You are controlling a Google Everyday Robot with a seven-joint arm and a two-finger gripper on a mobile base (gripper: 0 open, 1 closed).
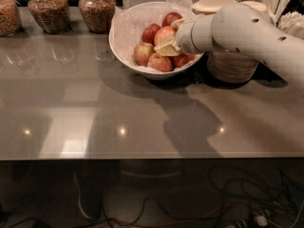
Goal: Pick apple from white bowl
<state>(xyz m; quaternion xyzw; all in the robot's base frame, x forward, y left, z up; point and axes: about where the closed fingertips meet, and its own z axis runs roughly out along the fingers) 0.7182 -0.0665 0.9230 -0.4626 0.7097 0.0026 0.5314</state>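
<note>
The white bowl [124, 42], lined with crinkled white paper, stands at the back middle of the grey table and holds several red-yellow apples. My gripper [171, 36] reaches into the bowl from the right, on the end of the white arm [237, 27]. One pale fingertip [166, 48] lies under an apple [163, 34] and the other [178, 23] sits above it, so the fingers are closing on that apple. Other apples [142, 52] lie beside and below it. The arm hides the bowl's right rim.
Three glass jars of grain [97, 6] stand at the back left. Stacked tan disposable bowls [232, 61] stand right of the white bowl, under the arm, with white utensils [280, 4] behind. The table's front edge [142, 156] runs below, with cables on the floor.
</note>
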